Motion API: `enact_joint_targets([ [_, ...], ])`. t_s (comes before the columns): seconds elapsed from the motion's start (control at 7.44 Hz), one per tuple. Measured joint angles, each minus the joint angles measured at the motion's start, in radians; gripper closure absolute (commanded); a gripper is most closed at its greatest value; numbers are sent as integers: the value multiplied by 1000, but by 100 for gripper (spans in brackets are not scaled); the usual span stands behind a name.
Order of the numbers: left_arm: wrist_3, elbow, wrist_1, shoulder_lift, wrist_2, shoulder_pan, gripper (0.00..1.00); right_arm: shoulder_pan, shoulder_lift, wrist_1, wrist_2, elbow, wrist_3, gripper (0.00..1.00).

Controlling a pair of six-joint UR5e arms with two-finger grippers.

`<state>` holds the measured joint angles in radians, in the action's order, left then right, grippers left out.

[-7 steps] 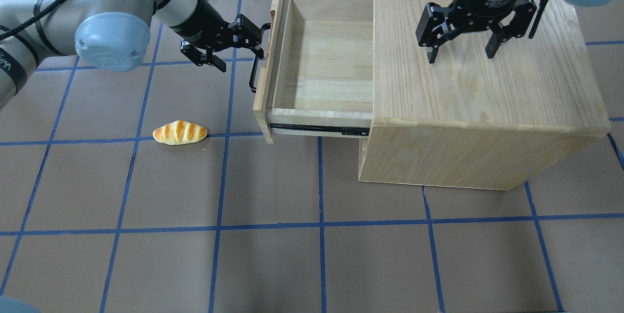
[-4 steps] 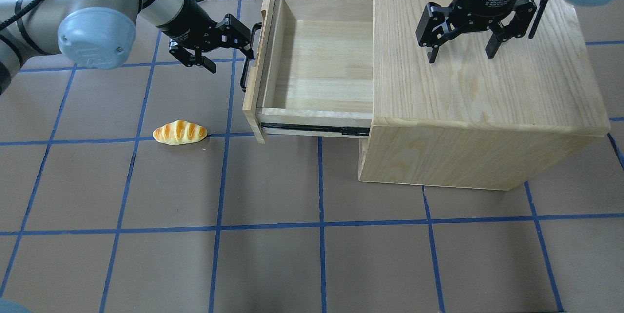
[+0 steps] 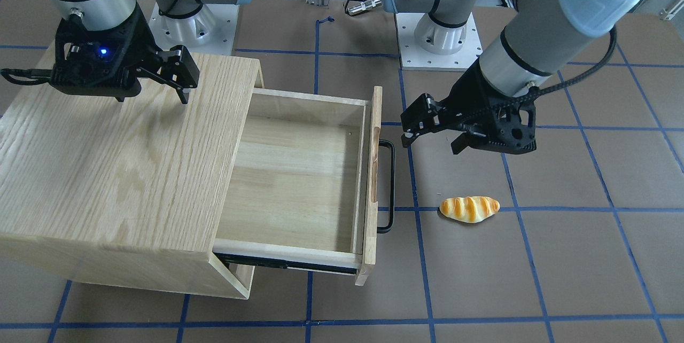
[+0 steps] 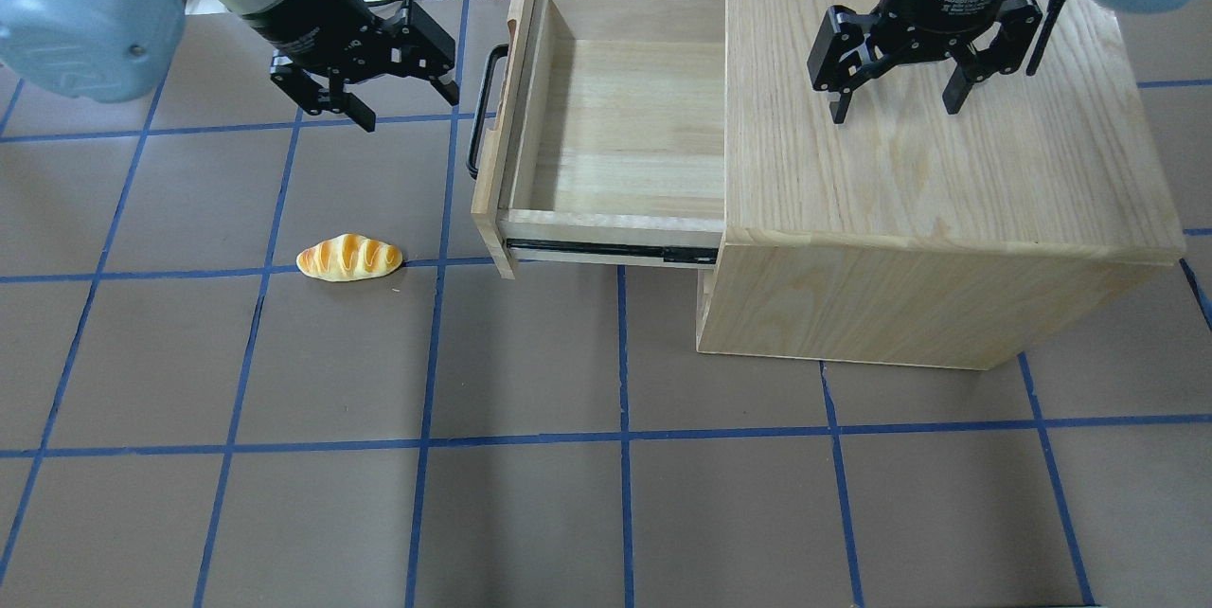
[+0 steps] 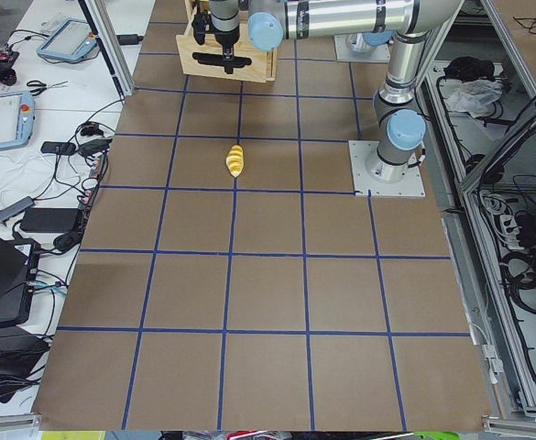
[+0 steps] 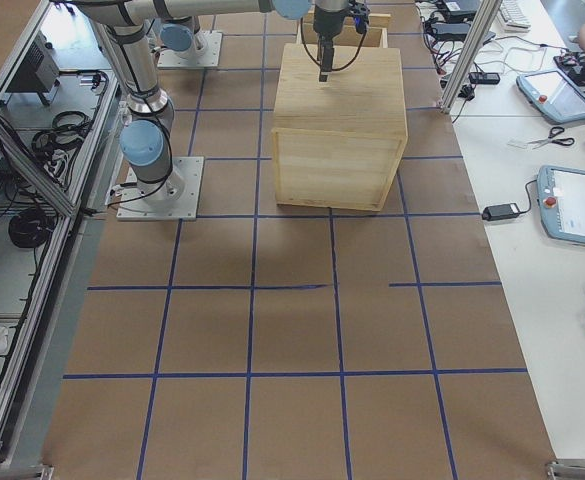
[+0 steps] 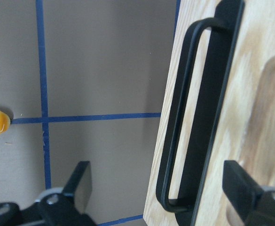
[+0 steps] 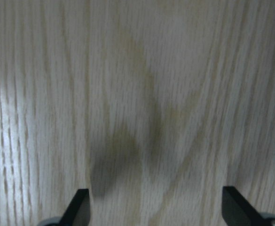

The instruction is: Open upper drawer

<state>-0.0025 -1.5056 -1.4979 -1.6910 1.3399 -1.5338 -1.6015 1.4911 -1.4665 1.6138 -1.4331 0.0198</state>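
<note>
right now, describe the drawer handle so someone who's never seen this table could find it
Find the big oak-grain cabinet; the upper drawer juts out of its side, pulled open. On the drawer's front panel sits the handle: a long black metal bar, the only dark piece on that panel, standing proud beside an oblong cut-out slot.

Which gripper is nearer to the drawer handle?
Left. The left gripper hangs open beside the handle, on its table side, not touching it. The right gripper hangs open over the cabinet top, beyond the open drawer.
</note>
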Motion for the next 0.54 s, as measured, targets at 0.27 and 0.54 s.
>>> enact_joint_targets([
  [0.27, 71, 26, -104, 91, 163, 3, 0, 0, 0, 0, 0, 0, 0, 0],
  [0.54, 89, 26, -148, 155, 243, -1, 0, 0, 0, 0, 0, 0, -1, 0],
])
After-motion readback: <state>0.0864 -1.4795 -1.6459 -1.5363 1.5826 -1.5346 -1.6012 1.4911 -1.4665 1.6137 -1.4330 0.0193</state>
